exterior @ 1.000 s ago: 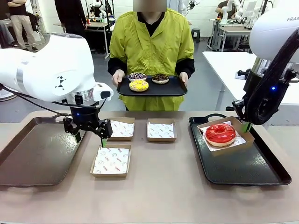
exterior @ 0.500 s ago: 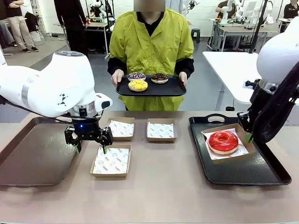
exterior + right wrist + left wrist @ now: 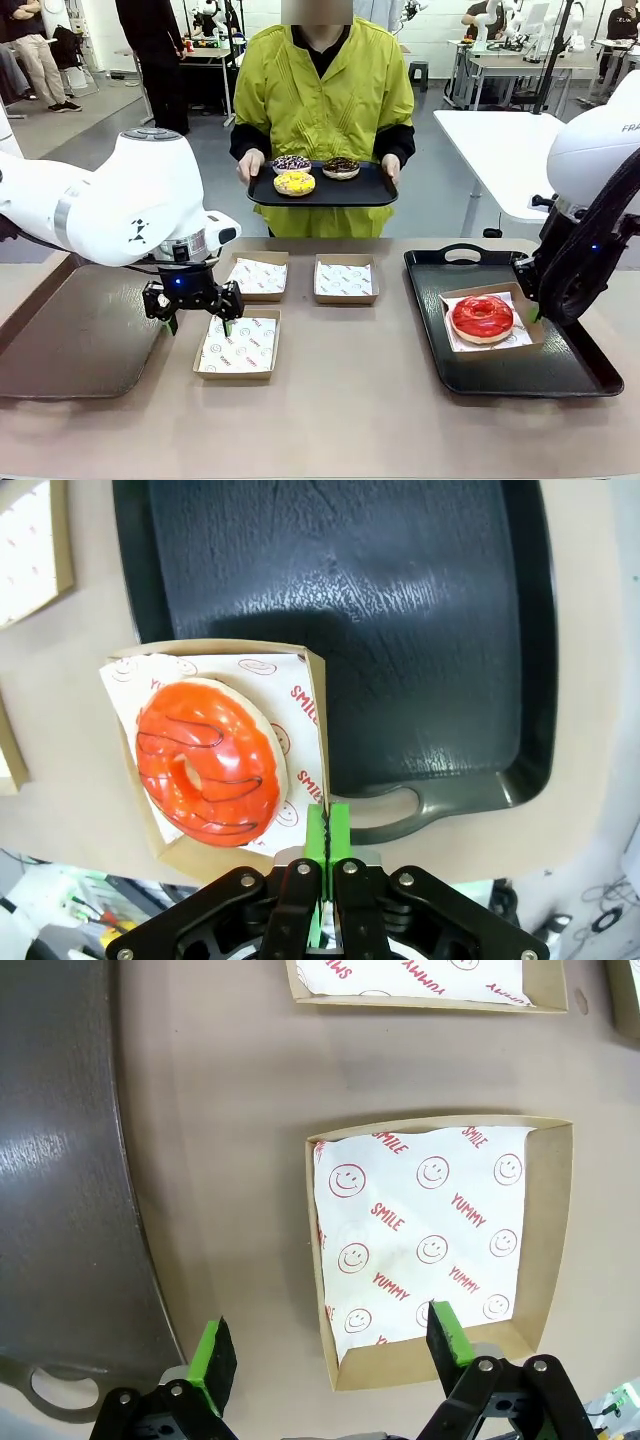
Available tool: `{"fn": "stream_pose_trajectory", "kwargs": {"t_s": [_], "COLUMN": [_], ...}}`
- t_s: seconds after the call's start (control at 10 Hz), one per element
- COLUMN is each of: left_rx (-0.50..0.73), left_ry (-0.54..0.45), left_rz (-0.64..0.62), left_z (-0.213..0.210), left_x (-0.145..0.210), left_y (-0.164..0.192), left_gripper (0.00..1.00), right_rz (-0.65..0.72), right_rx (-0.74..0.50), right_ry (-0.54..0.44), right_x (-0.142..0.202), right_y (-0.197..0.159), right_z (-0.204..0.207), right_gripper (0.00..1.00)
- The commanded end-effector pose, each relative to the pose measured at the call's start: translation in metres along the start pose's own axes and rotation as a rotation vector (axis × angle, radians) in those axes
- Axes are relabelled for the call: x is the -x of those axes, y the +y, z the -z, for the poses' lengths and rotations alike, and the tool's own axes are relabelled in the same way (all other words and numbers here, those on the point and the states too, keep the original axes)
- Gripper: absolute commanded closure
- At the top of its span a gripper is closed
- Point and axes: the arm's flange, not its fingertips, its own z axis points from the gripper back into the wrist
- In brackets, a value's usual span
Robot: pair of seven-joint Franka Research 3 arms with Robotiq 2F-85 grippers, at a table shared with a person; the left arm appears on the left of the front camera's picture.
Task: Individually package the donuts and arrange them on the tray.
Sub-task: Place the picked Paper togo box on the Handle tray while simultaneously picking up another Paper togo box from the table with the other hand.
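Observation:
A glossy red donut [image 3: 482,317] lies in a brown cardboard box [image 3: 520,300] held above the black tray [image 3: 520,375] at the right. My right gripper [image 3: 535,310] is shut on that box's right wall, also seen in the right wrist view, where the right gripper [image 3: 327,830] pinches the wall beside the red donut [image 3: 207,762]. My left gripper [image 3: 195,315] is open low over the left edge of an empty paper-lined box [image 3: 237,343]; the left gripper [image 3: 330,1345] straddles this box's [image 3: 440,1250] wall. Yellow [image 3: 294,183], purple-white sprinkled [image 3: 292,163] and chocolate [image 3: 341,167] donuts sit on the person's tray [image 3: 370,190].
Two more empty lined boxes [image 3: 258,275] [image 3: 345,278] stand at mid-table. A brown tray [image 3: 70,340] lies at the left, close to my left fingers [image 3: 213,1352]. The person stands at the far side holding their tray in both hands.
My right gripper has carried the boxed red donut down and toward the near right of the black tray, and it now hangs level. My left gripper has sunk closer to the near-left box.

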Motion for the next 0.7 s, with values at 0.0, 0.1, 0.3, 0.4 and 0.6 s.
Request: {"fn": "stream_pose_trajectory", "kwargs": {"t_s": [0.0,0.1,0.3,0.4,0.6], "left_rx": [-0.025,-0.025,-0.023,-0.024,-0.023], "left_ry": [-0.031,-0.028,-0.024,-0.02,-0.016], "left_rz": [-0.014,-0.007,-0.002,0.001,0.014], "left_z": [0.005,0.007,0.009,0.01,0.012], "left_x": [0.0,-0.001,-0.001,-0.001,-0.002], "left_y": [-0.003,-0.004,-0.006,-0.007,-0.008], "left_gripper": [0.0,0.0,0.0,0.0,0.0], "right_rz": [0.007,-0.008,-0.022,-0.026,-0.025], "right_rx": [-0.016,-0.026,-0.027,-0.018,0.014], "right_ry": [0.006,0.018,0.035,0.041,0.038], "right_x": [-0.008,-0.014,-0.021,-0.024,-0.029], "right_y": [0.001,0.0,0.001,0.002,0.005], "right_z": [0.016,0.022,0.033,0.038,0.046], "right_gripper": [0.99,0.99,0.99,0.99,0.99]}}
